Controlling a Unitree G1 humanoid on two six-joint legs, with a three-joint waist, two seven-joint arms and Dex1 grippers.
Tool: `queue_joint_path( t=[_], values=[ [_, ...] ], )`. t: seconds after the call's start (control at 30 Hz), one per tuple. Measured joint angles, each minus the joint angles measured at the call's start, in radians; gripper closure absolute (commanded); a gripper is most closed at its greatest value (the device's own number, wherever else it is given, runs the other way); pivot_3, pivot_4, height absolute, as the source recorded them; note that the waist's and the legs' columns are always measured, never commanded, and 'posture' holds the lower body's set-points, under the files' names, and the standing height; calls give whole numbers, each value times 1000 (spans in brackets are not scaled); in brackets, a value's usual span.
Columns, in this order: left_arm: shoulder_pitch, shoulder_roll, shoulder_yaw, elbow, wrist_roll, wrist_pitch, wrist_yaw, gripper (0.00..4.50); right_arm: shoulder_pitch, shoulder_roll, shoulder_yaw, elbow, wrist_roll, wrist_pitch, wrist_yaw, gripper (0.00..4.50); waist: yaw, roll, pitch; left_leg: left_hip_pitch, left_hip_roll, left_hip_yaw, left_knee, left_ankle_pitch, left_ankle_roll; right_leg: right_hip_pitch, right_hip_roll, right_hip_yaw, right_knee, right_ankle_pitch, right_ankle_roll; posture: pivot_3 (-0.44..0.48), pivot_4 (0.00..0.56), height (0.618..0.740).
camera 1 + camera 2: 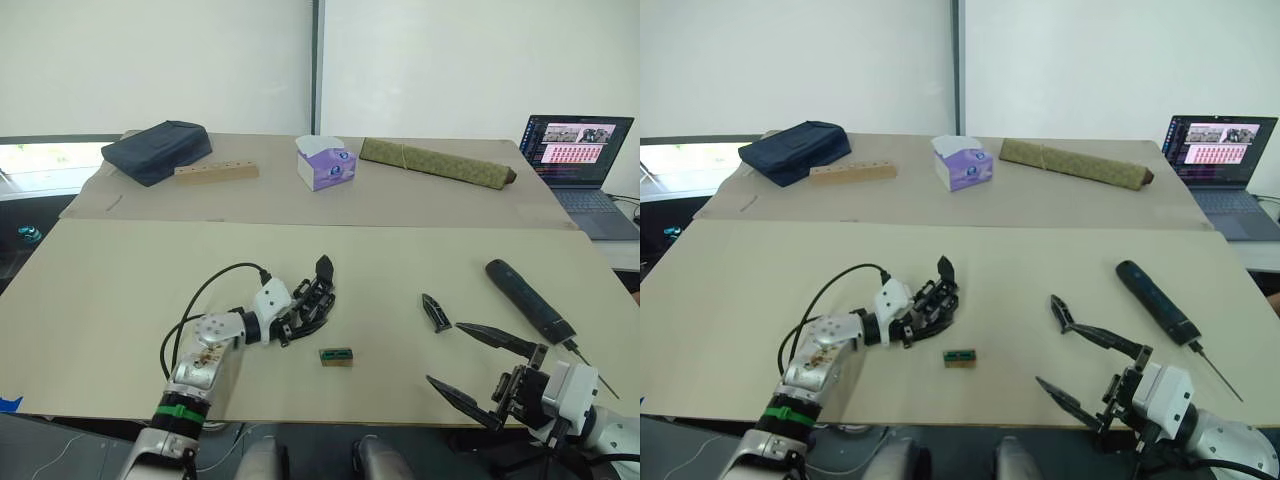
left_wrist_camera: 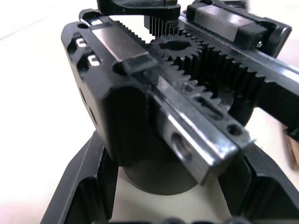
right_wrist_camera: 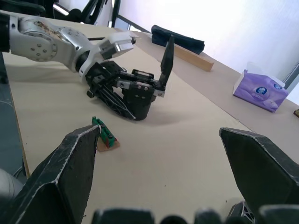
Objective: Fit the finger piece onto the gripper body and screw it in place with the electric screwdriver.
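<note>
The left gripper clasped the gripper body; right of it, the right gripper was spread beside the finger piece.

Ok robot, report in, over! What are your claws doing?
Left claw shut on gripper body. Right claw open, empty, near the finger piece. Electric screwdriver untouched on table. Small green block lies between, not blocking.

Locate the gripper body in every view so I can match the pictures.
Left eye view: squat black cylindrical gripper body left of centre, at the left gripper.
Right eye view: same spot.
Left wrist view: close up, racks and gear.
Right wrist view: upper middle.
Shared landmark: small green block lying beside it.
</note>
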Motion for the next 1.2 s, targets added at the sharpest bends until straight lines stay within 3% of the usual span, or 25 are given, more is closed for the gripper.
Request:
queue_joint_path(
  t=[0.3, 0.37, 0.47, 0.63, 0.87, 1.07, 1.2],
  values=[
    [39, -50, -35, -81, -1, 84, 138, 2170, -29, -16, -1, 19, 5, 16, 37, 0, 6, 0, 0, 0, -1, 0, 0, 0, 0, 1, 0, 0, 0, 0, 0, 0, 150, 740],
    [39, -48, -35, -81, -11, 92, 142, 1144, -30, -16, -1, 20, 5, 16, 37, 0, 6, 0, 0, 1, -1, 0, 0, 0, 0, 1, 0, 0, 0, 0, 0, 0, 150, 740],
    [39, -26, -36, -81, -32, 99, 127, 38, -30, -16, -3, 22, 5, 16, 42, 0, 4, 1, -1, 2, -1, 0, 0, 0, 0, 1, 0, 0, 0, 0, 0, 0, 150, 740],
    [19, 73, -34, -61, -91, 103, 14, 38, -27, -15, -6, 32, 7, 16, 56, 0, -10, 1, -1, 3, 1, 0, -2, 0, 0, 1, 1, 0, 1, -1, -1, 0, 150, 740],
    [-203, 206, -35, 346, -103, -169, -297, 38, -31, -7, -4, 47, 5, 15, 60, 0, -13, 1, -1, 4, 0, 1, -2, 0, 0, 2, 1, 0, 0, -1, -2, 0, 150, 740],
    [-383, 153, -36, 700, -100, -387, -496, 38, -35, -4, -3, 58, 4, 15, 72, 0, -6, 1, -1, 0, -1, 0, -1, 0, 0, 1, 1, 0, -1, -1, -1, 0, 150, 740],
    [-439, 101, -36, 816, -99, -458, -571, 38, -34, -4, -3, 59, 3, 15, 74, 0, -5, 0, -1, -2, -1, -1, 1, 0, 1, 0, 1, 0, -1, 0, 0, 0, 150, 740]
  ],
)
